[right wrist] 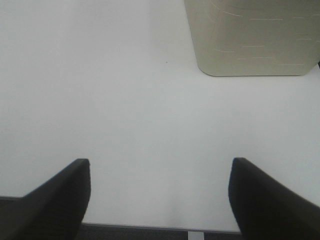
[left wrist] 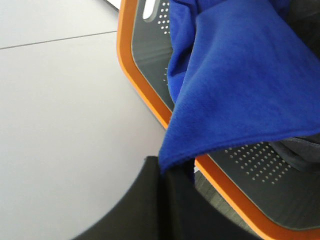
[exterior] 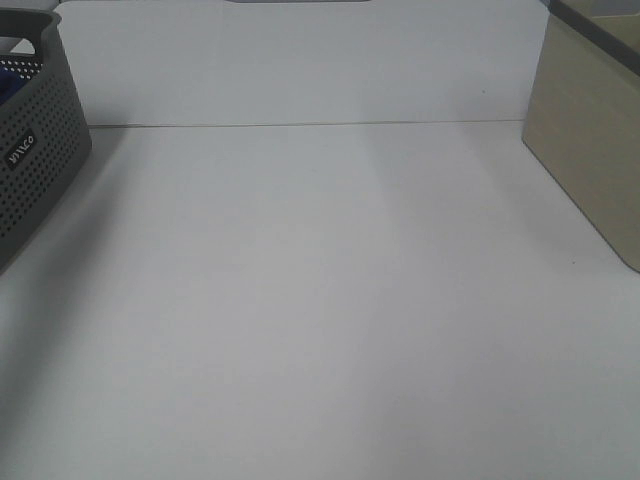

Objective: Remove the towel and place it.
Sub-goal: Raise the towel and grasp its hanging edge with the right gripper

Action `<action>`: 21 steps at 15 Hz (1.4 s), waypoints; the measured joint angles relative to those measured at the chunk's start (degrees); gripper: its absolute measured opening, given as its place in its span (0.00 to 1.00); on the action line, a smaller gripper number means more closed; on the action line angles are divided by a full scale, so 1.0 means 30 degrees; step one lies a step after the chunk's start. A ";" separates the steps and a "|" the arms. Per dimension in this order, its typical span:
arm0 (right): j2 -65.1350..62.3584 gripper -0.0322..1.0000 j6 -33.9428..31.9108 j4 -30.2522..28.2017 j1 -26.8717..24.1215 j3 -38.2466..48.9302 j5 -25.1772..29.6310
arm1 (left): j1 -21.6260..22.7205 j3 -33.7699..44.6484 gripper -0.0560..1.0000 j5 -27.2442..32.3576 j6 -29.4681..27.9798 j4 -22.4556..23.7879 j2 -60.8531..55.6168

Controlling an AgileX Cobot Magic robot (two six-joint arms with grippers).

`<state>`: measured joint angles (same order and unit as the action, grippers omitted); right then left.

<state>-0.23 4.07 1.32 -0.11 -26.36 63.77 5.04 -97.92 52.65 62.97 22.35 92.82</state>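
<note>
The white table [exterior: 320,300] filled most of the high view, its middle bare from the near edge to the far edge. A beige box [exterior: 590,130] stood along the right edge toward the far right corner, and its rounded corner also showed in the right wrist view. A dark grey perforated basket [exterior: 50,170] sat at the far left corner, partly cut off by the frame, with a small white label [exterior: 20,151] on its side.

The towel [left wrist: 240,75], deep blue and plush, was at that left side of the table. A sliver of blue showed inside the basket in the high view. In the left wrist view the cloth draped across an orange-rimmed grey perforated panel [left wrist: 150,105]. Whether that panel belonged to the same basket could not be told. One corner of the towel was held up above the orange rim.

The left end effector [left wrist: 162,175] was narrow, its black fingers [left wrist: 145,205] pressed together on that raised corner of the towel. The right end effector [right wrist: 160,162] hung over bare table near the beige box, its two fingers spread wide with nothing between them. Neither end effector appeared in the high view.
</note>
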 joint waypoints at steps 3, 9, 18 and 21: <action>0.0000 0.76 0.0000 0.0000 0.0000 0.0000 0.0000 | -0.1394 -0.0172 0.05 -0.0516 0.0000 0.0420 -0.1222; 0.0000 0.76 0.0076 0.0993 0.0000 -0.0095 -0.0458 | -0.4927 -0.3323 0.05 -0.0611 -0.0458 0.1127 -0.1394; 1.2128 0.76 1.9442 1.9213 0.0000 -0.0306 -0.6455 | -1.2930 -0.4584 0.05 -0.0497 -0.0497 0.3037 -0.1451; 1.7074 0.76 2.7674 2.5802 0.0000 -0.0363 -0.5042 | -1.4591 -0.4584 0.05 -0.0019 -0.0497 0.3037 -0.1451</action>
<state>50.99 87.09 78.72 -0.11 -27.44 48.64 -38.73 -111.67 52.60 61.48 31.46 88.46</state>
